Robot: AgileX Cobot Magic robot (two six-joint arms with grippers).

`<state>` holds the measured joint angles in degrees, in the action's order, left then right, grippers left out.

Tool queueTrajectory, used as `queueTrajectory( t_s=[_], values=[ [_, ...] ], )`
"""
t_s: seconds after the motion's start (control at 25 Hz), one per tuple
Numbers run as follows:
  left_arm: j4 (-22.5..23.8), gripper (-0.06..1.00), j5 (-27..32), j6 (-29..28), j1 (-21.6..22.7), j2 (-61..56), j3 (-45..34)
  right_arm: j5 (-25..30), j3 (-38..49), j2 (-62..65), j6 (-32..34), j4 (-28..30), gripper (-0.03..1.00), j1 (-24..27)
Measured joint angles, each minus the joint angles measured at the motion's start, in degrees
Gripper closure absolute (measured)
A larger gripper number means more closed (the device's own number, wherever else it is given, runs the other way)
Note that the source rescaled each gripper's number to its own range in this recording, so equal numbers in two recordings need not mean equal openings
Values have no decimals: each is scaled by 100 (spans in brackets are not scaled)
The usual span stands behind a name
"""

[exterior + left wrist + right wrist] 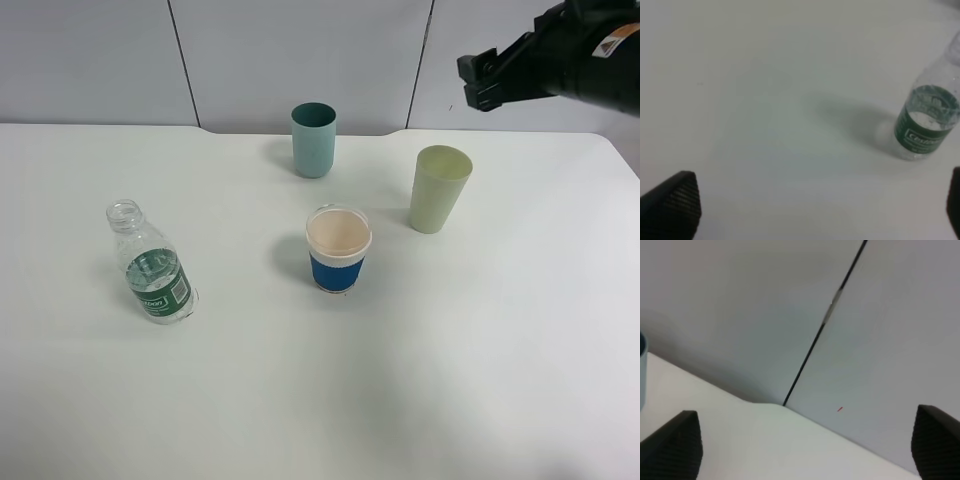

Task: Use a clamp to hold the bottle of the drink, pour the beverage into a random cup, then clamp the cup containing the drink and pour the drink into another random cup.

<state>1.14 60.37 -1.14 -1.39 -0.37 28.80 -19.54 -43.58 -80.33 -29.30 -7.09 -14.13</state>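
Note:
The capless clear bottle [150, 266] with its green label stands at the left of the table, and it also shows as the bottle [927, 121] in the left wrist view. My left gripper [815, 212] is open, short of the bottle and off to its side, with nothing between its fingers. The blue-banded white cup [338, 250] stands mid-table, and the teal cup [313, 140] stands behind it. My right gripper [478, 82] hangs high at the back right, open and empty, also seen as the right gripper [805, 452]. The beverage is too clear to make out.
A taller pale green cup [440, 188] stands right of the white cup, under the right arm. The white table [320, 400] ends at a grey panelled wall [250, 50]. A sliver of the teal cup [642, 370] shows in the right wrist view.

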Motion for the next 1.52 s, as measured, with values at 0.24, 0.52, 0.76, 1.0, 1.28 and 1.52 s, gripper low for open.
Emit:
queueTrajectory(
  t_s=[0.24,0.52,0.76,1.0,1.28,1.52],
  values=[
    [0,-6,0,0,0,0,0,571,-31,845,884,645,48,642],
    [0,-6,0,0,0,0,0,1922,-31,2101,1869,1451,48,1488],
    [0,-6,0,0,0,0,0,3374,-31,3524,2102,1558,48,1824],
    [0,-6,0,0,0,0,0,4540,-31,5047,2108,1440,48,1844],
    [0,-6,0,0,0,0,0,6350,-31,6678,2226,1141,48,1844],
    [0,-6,0,0,0,0,0,7269,-22,7588,2420,1191,48,1844]
  ],
)
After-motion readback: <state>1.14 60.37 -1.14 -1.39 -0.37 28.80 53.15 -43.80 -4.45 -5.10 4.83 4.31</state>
